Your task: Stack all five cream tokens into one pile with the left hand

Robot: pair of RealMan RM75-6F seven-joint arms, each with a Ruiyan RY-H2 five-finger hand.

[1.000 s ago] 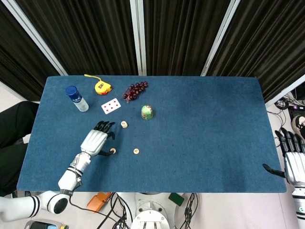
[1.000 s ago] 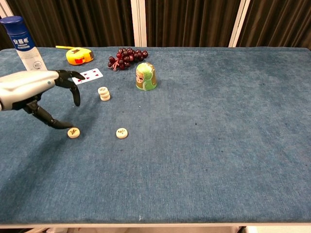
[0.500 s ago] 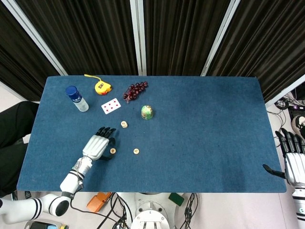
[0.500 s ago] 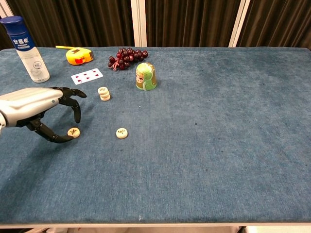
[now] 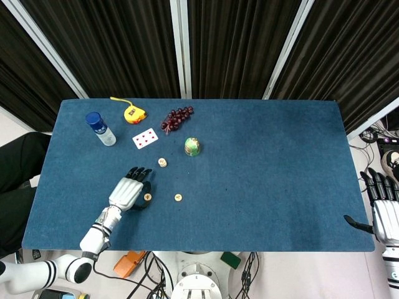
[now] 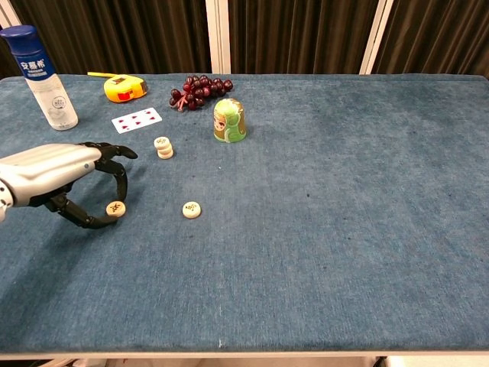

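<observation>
Left hand (image 5: 128,192) around cream token (image 5: 148,197)

The head view looks steeply down from above the robot's side of the blue bench (image 5: 268,174), far enough off to take in the whole top, the dark curtains (image 5: 237,43) across the upper frame and the floor and cables at the lower edge. The chest view sits low at the near edge and faces across the bench (image 6: 344,229) toward the same curtains (image 6: 298,34), much nearer, so the surface fills the frame. Both share the left half of the bench, where the bottle (image 5: 100,128) (image 6: 42,76), tape measure (image 5: 133,114) (image 6: 125,88) and left hand (image 5: 128,192) (image 6: 57,172) appear, while the right hand (image 5: 383,208) shows only at the head view's right edge.
</observation>
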